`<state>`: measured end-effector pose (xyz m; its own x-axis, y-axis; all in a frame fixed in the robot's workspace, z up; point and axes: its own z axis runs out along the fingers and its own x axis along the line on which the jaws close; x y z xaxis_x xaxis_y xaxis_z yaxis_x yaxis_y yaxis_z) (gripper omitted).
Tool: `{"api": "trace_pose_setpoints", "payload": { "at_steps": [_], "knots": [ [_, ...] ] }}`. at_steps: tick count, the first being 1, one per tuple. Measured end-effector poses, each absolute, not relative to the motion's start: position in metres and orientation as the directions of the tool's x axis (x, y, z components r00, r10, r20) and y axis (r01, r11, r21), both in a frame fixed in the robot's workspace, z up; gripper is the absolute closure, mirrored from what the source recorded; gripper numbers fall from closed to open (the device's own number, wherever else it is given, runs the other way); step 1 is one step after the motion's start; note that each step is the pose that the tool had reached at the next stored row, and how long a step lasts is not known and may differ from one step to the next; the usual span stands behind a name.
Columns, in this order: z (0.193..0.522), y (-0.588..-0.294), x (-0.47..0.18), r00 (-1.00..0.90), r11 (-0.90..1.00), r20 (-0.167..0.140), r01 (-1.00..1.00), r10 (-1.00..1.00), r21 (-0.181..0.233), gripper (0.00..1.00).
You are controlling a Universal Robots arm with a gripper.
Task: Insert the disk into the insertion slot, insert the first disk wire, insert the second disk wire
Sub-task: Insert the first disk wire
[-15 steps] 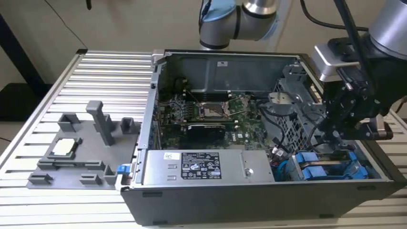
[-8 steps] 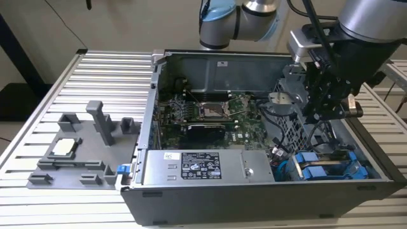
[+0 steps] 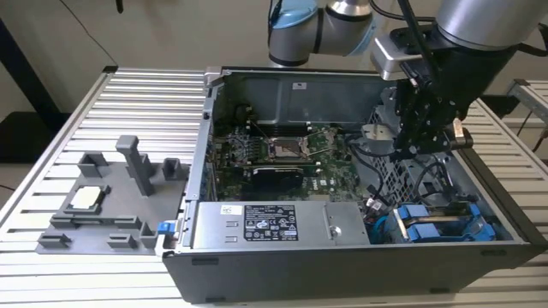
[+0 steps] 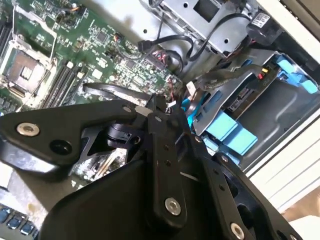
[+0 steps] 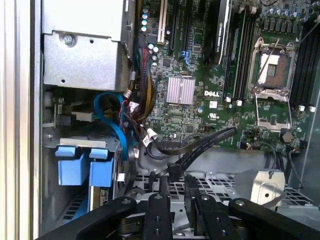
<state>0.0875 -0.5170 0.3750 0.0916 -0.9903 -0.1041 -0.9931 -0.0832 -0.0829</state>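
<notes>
Pincer (image 5: 176, 181) part open near black wire (image 5: 210, 142), blue-framed disk (image 3: 425, 228) nearby, white label (image 3: 269, 222) on power supply (image 3: 347, 224)

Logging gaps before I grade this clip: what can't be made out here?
- Disk: how deep it sits; cables and the case wall cover it in the exterior view.
- Gripper: whether it holds the black cable; its own links cover the tip in the second wrist view.

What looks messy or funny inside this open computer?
One thin black flat cable lies loose across the green circuit board, with one end by the black gripper instead of in a socket. Nothing looks spilled or broken.
</notes>
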Motion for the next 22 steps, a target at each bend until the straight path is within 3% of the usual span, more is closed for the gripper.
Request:
{"api": "trace_pose_setpoints", "payload": {
  "at_steps": [17, 19, 20, 22],
  "knots": [
    [0.373, -0.517, 0.069, 0.124, -0.116, -0.090, -0.989, -0.988, -0.095, 0.73],
    [0.373, -0.517, 0.069, 0.124, -0.116, -0.090, -0.989, -0.988, -0.096, 0.75],
    [0.373, -0.517, 0.069, 0.124, -0.116, -0.090, -0.989, -0.988, -0.096, 0.83],
    [0.373, -0.517, 0.069, 0.124, -0.116, -0.090, -0.989, -0.988, -0.096, 0.83]
  ]
}}
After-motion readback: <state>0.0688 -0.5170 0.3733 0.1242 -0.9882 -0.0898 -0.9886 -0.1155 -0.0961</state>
